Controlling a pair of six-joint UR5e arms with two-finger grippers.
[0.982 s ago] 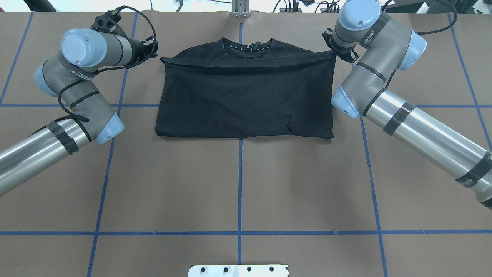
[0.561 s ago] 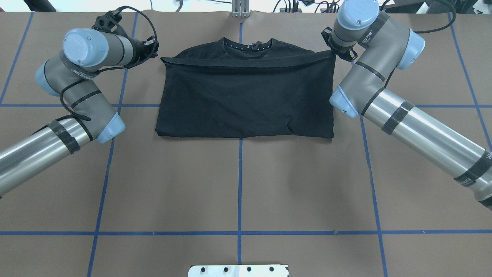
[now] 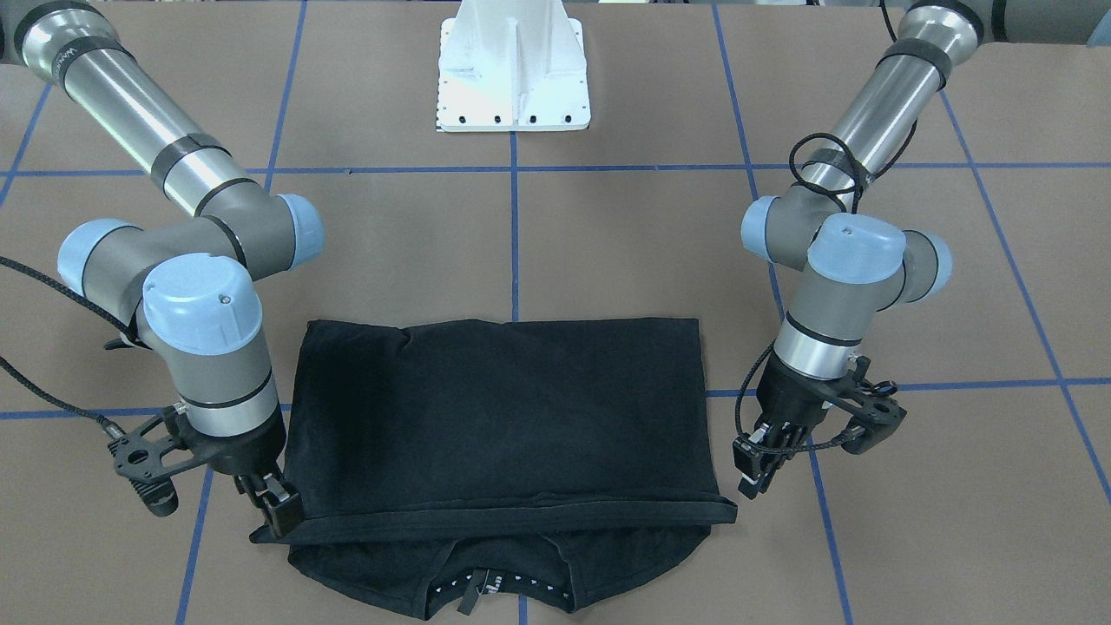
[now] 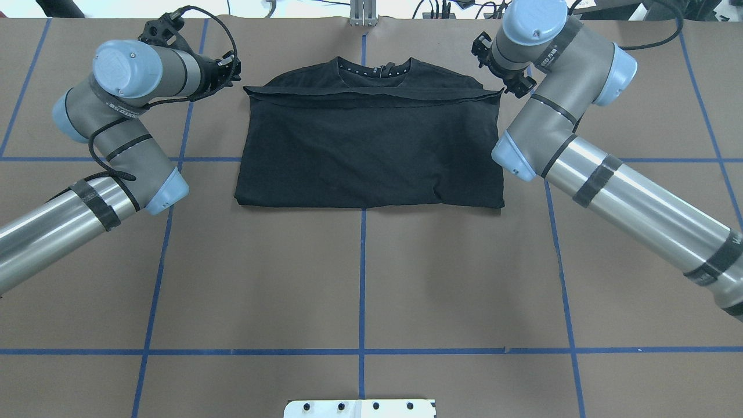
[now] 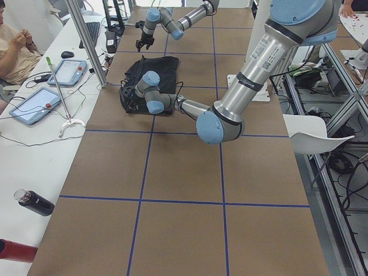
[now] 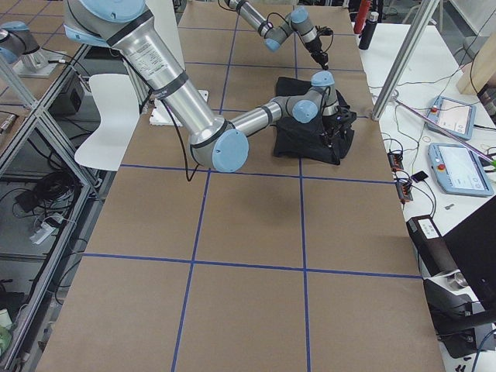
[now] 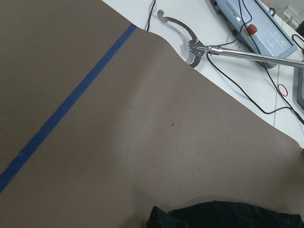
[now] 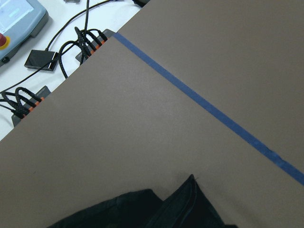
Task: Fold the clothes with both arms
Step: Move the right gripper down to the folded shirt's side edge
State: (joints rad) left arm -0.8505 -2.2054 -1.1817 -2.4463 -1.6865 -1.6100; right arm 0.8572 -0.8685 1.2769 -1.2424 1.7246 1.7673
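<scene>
We'd pinch the soft, light T-shirt (image 3: 495, 417) at its hem corners; left gripper (image 3: 752, 473) empty, right gripper (image 3: 279, 514) touching the lower-left corner, openings we cannot tell.

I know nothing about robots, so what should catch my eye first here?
A black short-sleeved T-shirt, folded in half, lies on the brown table marked with blue tape lines. A silver-grey jointed left arm and a matching right arm, both with light-blue joint caps, bend in toward its two collar-side corners.
</scene>
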